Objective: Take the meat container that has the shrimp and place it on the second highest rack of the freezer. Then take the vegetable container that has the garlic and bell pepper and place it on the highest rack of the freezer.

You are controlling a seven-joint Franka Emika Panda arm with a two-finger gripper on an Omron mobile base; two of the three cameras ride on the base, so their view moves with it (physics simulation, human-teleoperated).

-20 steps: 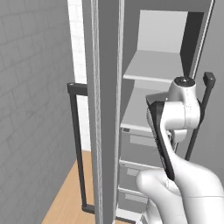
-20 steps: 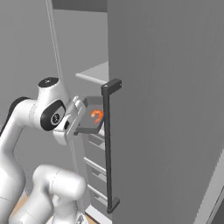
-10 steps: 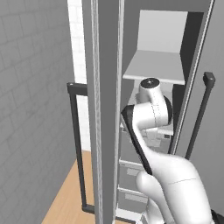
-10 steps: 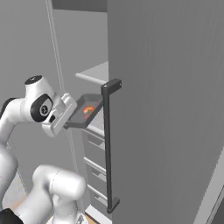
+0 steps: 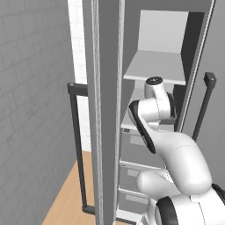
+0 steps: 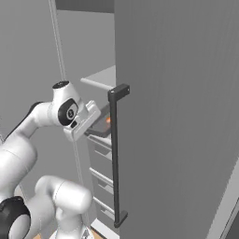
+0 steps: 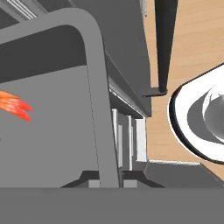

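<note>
My gripper (image 7: 109,179) is shut on the rim of the dark grey meat container (image 7: 52,131), whose raised edge runs up between the fingertips. The shrimp (image 7: 14,105), a small orange-pink piece, lies on its floor at the left. From the right base view, the gripper (image 6: 93,125) holds the container (image 6: 101,126) tilted inside the open freezer (image 6: 177,93). The shrimp (image 6: 108,120) shows just beside the door edge. The container sits below the highest rack (image 6: 100,77) and just over the drawers; whether it touches the lower shelf I cannot tell. In the left base view the arm (image 5: 154,105) hides the hand.
The freezer door with its long black bar handle (image 6: 115,154) stands close to the right of the container. Light grey drawers (image 5: 140,151) stack under the lower shelf (image 5: 129,123). Another door with a black handle (image 5: 77,145) hangs at the left, over the wood floor (image 5: 66,197).
The arm has swung deeper into the freezer with the container, from tilted and outside the shelves to still tilted between the upper rack and the drawers. The grip has stayed the same.
</note>
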